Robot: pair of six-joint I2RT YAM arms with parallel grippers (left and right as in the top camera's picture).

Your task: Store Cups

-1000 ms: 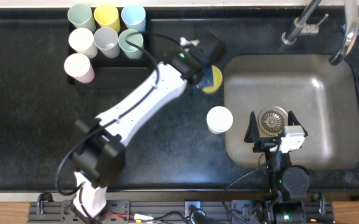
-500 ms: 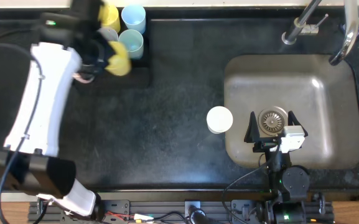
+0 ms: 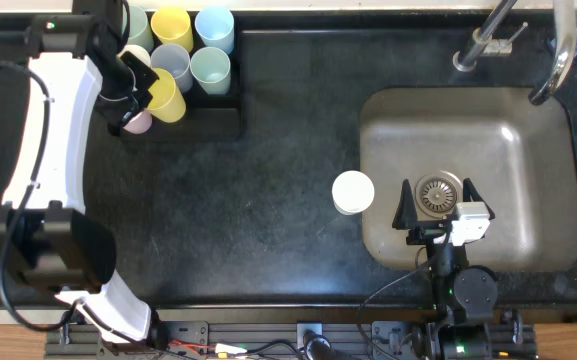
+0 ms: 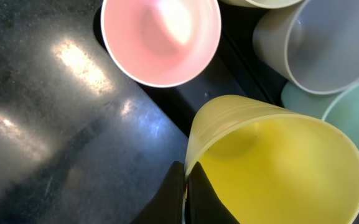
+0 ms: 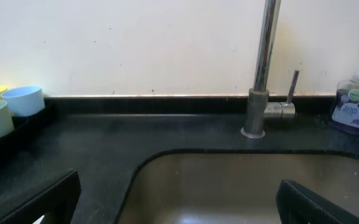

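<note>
Filling black tray (image 3: 220,122) upper left, pastel cups (image 3: 211,68), left gripper (image 4: 186,179) pinching yellow cup (image 4: 272,163) beside pink cup (image 4: 160,37), right gripper (image 3: 436,198) spread wide

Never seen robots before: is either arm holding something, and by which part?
The left gripper holds a yellow cup, fingers pinching its wall at the rim. The right gripper holds nothing.

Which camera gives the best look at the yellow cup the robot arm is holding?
The left wrist view: the yellow cup is close up, mouth open to the camera, jaws pinching its rim. The top view shows it small, at the cup tray. The right wrist view faces the sink.
</note>
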